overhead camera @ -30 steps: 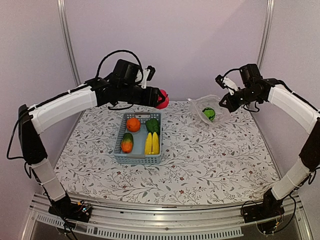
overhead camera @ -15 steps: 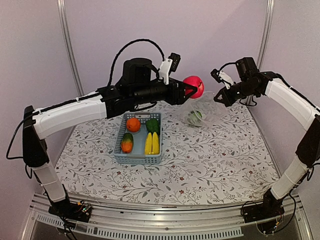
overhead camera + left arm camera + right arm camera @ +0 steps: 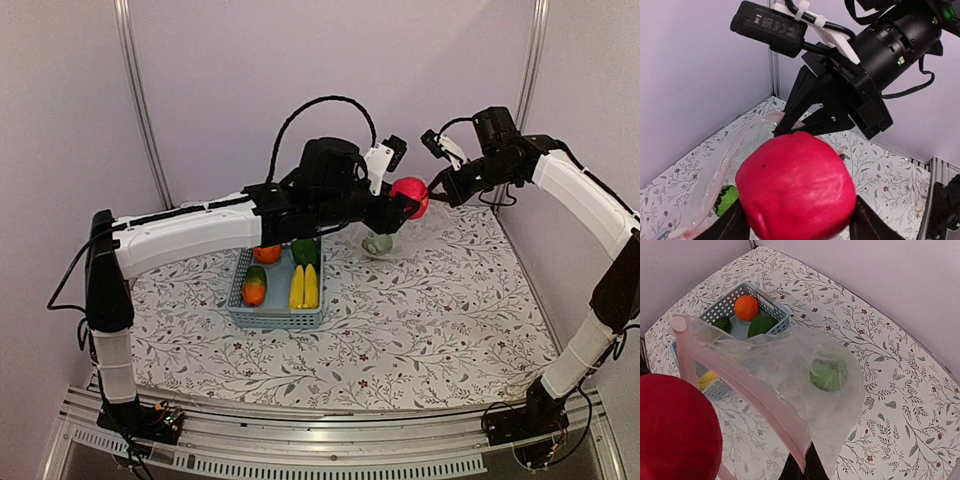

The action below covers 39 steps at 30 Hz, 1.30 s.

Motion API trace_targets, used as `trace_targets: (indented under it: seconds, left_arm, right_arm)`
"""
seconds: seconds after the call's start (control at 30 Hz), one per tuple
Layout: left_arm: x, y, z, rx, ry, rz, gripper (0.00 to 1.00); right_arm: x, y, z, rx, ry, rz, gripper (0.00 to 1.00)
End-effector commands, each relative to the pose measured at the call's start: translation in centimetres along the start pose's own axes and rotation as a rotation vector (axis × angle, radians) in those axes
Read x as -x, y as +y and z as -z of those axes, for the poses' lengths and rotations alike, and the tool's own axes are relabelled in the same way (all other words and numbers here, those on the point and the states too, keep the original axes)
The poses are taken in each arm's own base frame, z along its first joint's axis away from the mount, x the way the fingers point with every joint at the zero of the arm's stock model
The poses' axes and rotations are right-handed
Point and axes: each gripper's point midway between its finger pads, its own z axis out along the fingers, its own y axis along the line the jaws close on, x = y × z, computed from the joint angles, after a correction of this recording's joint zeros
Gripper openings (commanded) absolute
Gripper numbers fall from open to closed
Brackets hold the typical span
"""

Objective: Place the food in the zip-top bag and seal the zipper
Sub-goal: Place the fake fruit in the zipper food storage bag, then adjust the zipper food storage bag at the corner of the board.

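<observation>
Centre-left, the light-blue slatted plastic basket (image 3: 275, 321) holds yellow plastic bananas (image 3: 304, 287) and three more toys, not yet bagged. Upper centre, the left gripper (image 3: 400, 204) clamps a round red plastic fruit (image 3: 796, 190) at the mouth of the clear crinkly zip-top bag (image 3: 790, 365). One green toy piece (image 3: 827, 374) lies inside. The right gripper (image 3: 438, 190) pinches the bag's pinkish zipper strip (image 3: 740, 376), which is unsealed.

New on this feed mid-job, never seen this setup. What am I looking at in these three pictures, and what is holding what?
Two robot arms stand at the near edge of a table with a floral cloth. The wide picture is from a fixed camera above and behind them. The other two are from a camera on each wrist. The left fingers grip a red fruit, raised at the mouth of a clear bag. The right fingers are shut on the bag's edge, holding it up. One green piece is already inside. A blue basket on the cloth holds the rest: an orange, bananas and other pieces.
</observation>
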Motion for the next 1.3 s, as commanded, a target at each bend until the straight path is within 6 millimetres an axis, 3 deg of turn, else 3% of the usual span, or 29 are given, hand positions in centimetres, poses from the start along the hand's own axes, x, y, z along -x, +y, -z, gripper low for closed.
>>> trace_targets:
  seconds: [0.0,0.07,0.13,0.23,0.33,0.43,0.53,0.67,0.9,1.27]
  left_arm:
    - [-1.0,1.3,-1.2,0.127,0.054,-0.080,0.57]
    - [-1.5,2.1,-2.0,0.175,0.072,-0.100,0.72]
    - [-1.9,2.1,-3.0,0.180,0.097,-0.127,0.80]
    - [-0.4,2.2,-3.3,0.195,0.094,-0.116,0.88]
    - [2.6,1.8,-1.6,0.182,0.031,-0.109,0.95]
    - [5.5,3.4,2.3,0.282,-0.062,-0.049,0.92]
    - [4.0,6.0,4.9,0.418,-0.075,0.071,0.89]
    - [0.3,6.4,6.0,0.435,-0.022,0.239,0.79]
    - [-3.2,3.5,4.3,0.268,0.049,0.477,0.69]
    - [-5.1,4.9,0.8,0.298,0.087,0.597,0.57]
  right_arm:
    - [0.4,1.0,0.0,0.048,-0.001,-0.019,0.00]
    - [0.4,1.1,0.0,0.054,-0.003,-0.023,0.00]
    - [0.5,1.1,0.0,0.055,-0.003,-0.027,0.00]
    - [0.7,0.9,-0.1,0.051,0.002,-0.035,0.00]
    - [0.9,0.9,-0.2,0.058,0.001,-0.042,0.00]
    - [0.9,0.6,-0.6,0.051,0.004,-0.049,0.00]
    - [0.7,0.5,-1.0,0.053,0.010,-0.052,0.00]
    - [0.6,0.3,-1.3,0.047,0.012,-0.047,0.00]
    - [0.4,0.1,-1.7,0.046,0.018,-0.044,0.00]
    - [-0.6,1.9,-2.2,0.051,0.045,-0.007,0.00]
